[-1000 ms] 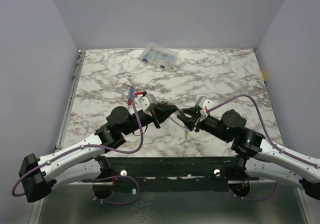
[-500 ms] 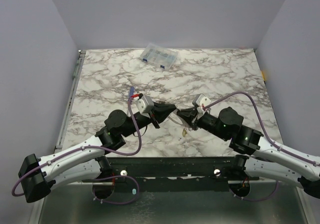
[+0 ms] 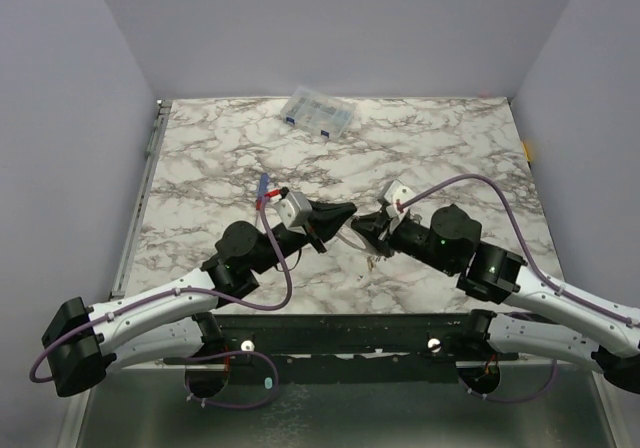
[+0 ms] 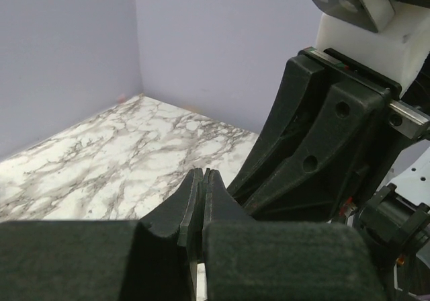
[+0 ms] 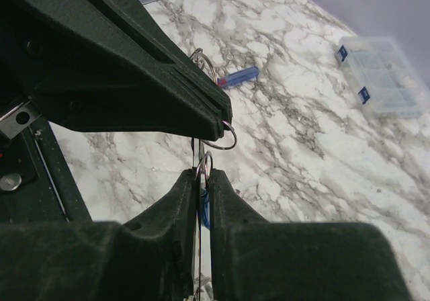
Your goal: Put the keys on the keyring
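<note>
Above a marbled white surface point(image 3: 450, 148), the left gripper point(image 3: 338, 215) is clenched on a large thin grey metal keyring point(image 5: 227, 134), holding it aloft. Tip to tip with it, the right gripper point(image 5: 201, 175) is clenched on the same wire, with a blue plastic key tag point(image 5: 203, 205) between its fingers.

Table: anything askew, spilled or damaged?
Nothing stands out. Left gripper pinches the keyring, right gripper meets it mid-table, jaws shut. Screwdriver and compartment box lie flat, nothing spilled.
</note>
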You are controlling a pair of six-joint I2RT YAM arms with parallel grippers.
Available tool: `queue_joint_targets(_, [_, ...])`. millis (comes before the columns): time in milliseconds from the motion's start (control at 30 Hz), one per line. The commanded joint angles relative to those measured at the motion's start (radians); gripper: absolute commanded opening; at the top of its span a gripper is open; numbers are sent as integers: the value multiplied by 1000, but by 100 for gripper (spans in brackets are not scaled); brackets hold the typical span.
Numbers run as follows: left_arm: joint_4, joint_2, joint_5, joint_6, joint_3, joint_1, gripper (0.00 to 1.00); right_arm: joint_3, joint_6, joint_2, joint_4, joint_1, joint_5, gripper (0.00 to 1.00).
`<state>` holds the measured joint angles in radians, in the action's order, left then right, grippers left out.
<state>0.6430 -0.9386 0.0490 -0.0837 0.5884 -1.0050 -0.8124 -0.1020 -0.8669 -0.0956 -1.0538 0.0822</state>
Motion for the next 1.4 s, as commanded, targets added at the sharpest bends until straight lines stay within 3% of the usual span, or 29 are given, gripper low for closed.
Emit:
queue_joint_targets(0, [82, -21, -23, 24, -11, -12, 0, 5, 8, 54, 51, -11, -65, 34])
queue_joint_targets(67, [93, -20, -7, 23, -12, -16, 0, 33, 4, 74, 67, -11, -65, 54])
queue_joint_targets(133, [99, -12, 16, 24, -14, -15, 0, 54, 7, 96, 73, -11, -52, 63])
queue_joint_targets(533, [133, 21, 84, -23, -31, -18, 0, 100, -22, 163, 121, -11, 60, 82])
queue_joint_targets(767, [173, 5, 82, -50, -40, -25, 0, 91, 3, 82, 207, -11, 44, 80])
queue_joint_targets(1033, [190, 3, 66, -54, -45, -35, 0, 42, 42, 4, 176, -11, 70, 61])
queue_joint_targets(1233, [211, -3, 55, -58, -51, -40, 0, 51, 48, -1, 180, -11, 74, 60])
queue_joint_targets(1367, [219, -4, 43, -59, -53, -43, 0, 63, 36, 4, 183, -11, 71, 51])
